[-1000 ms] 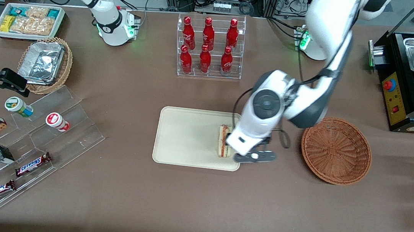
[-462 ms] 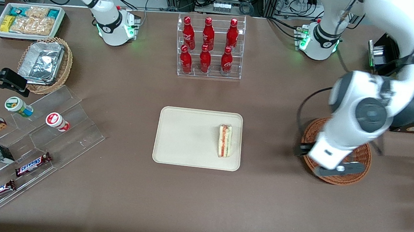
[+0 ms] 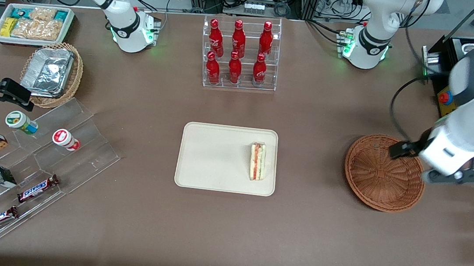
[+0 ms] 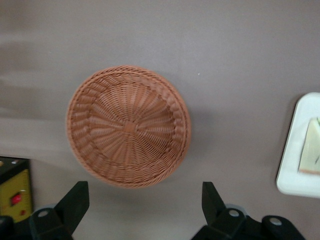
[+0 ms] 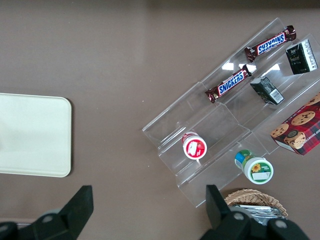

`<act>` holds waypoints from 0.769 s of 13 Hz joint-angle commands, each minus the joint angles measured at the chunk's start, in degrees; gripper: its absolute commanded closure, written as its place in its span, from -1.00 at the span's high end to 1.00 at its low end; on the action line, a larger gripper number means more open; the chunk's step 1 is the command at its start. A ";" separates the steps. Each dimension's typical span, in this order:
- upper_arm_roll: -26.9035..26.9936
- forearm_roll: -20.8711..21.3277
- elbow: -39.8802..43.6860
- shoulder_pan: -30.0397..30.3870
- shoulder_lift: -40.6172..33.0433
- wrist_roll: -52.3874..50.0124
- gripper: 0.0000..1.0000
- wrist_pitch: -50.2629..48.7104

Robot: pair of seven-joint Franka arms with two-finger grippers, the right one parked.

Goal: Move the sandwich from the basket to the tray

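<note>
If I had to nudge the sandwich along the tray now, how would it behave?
Probably soft: the sandwich shows bread and filling layers, so it may squash or shear. It stands on edge near the tray rim, so could tip. The open gripper, up by the basket, is clear.

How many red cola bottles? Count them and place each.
6, all in the clear acrylic rack: three red cola bottles on its lower tier, three higher up. The open gripper hangs above the basket rim.
</note>
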 commanded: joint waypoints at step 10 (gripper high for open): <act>-1.25 -1.41 0.85 0.09 -8.27 3.79 1.00 -6.95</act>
